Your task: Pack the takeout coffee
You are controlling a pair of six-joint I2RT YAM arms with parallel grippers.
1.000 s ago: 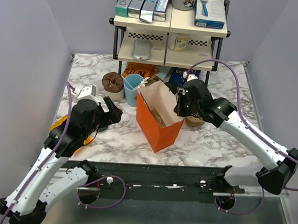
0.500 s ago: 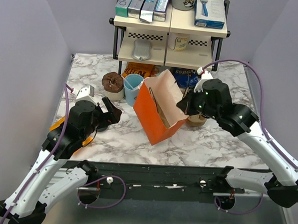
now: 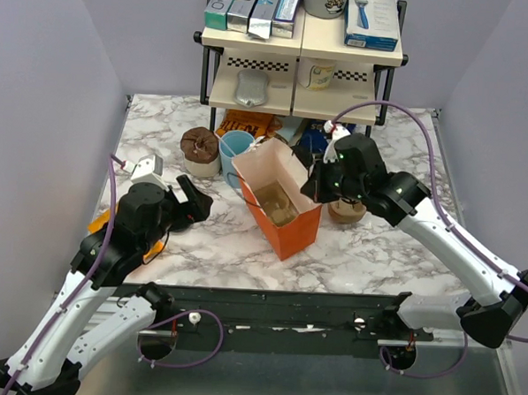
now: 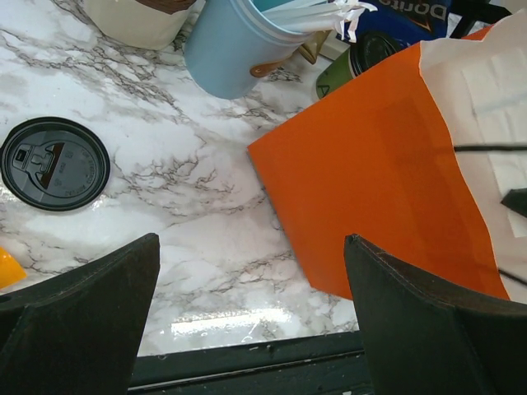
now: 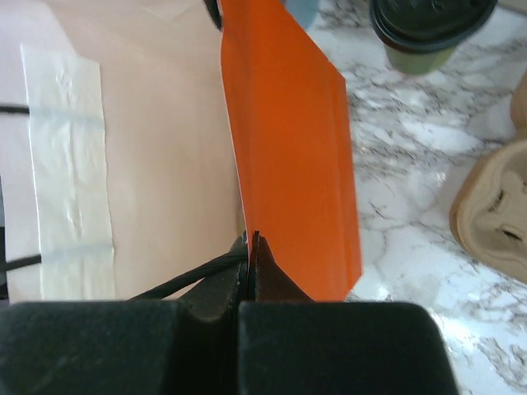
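Observation:
The takeout coffee (image 5: 428, 25), an olive-green cup with a black lid, stands on the marble behind the orange paper bag (image 3: 285, 225). In the left wrist view a good part of the takeout coffee (image 4: 358, 58) shows past the bag's (image 4: 387, 181) edge. My right gripper (image 5: 254, 240) is shut on the bag's upper rim (image 5: 284, 156), next to a black cord handle, and holds the mouth open; in the top view the right gripper (image 3: 311, 189) sits at the bag's right side. Something brown lies at the bag's bottom. My left gripper (image 4: 251, 243) is open and holds nothing, well above the marble left of the bag.
A loose black lid (image 4: 55, 164) lies on the marble near my left gripper (image 3: 191, 201). A light blue cup (image 3: 235, 149) with stirrers and a cream cup (image 3: 199, 152) stand behind the bag. A brown pulp carrier (image 3: 346, 209) lies under my right arm. A stocked shelf rack (image 3: 302, 53) stands at the back.
The bag, tipped to the right half a second ago, now stands more upright with its mouth facing up. My right gripper has swung back left with the rim. The left gripper stays open.

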